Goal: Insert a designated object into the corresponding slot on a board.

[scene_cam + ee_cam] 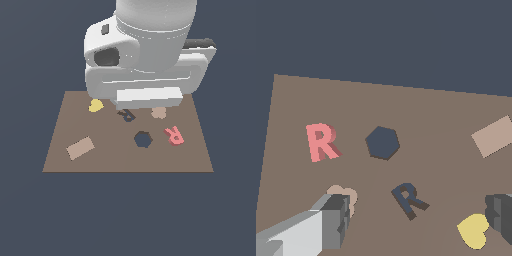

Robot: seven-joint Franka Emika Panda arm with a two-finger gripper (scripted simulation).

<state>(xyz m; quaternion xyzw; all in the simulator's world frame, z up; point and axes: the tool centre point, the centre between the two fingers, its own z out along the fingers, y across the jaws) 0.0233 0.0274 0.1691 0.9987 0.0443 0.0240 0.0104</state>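
The gripper is spread apart and holds nothing; in the wrist view its two fingers stand wide, one beside the tan flower piece and one next to the yellow heart piece. It hovers above the board, over the far middle area, so the arm hides part of the far edge in the exterior view

The red R block lies flat on the board toward the exterior view's right, well apart from the fingers and untouched. The R-shaped slot sits near the board's middle, between the heart and the flower, with the hexagonal hole nearer the camera. The tan tile lies at the exterior view's left

Judgement: the pick is not yet begun. The open stance suits an approach, but the gripper sits over the slot, not the block, so a shift toward the block is needed first
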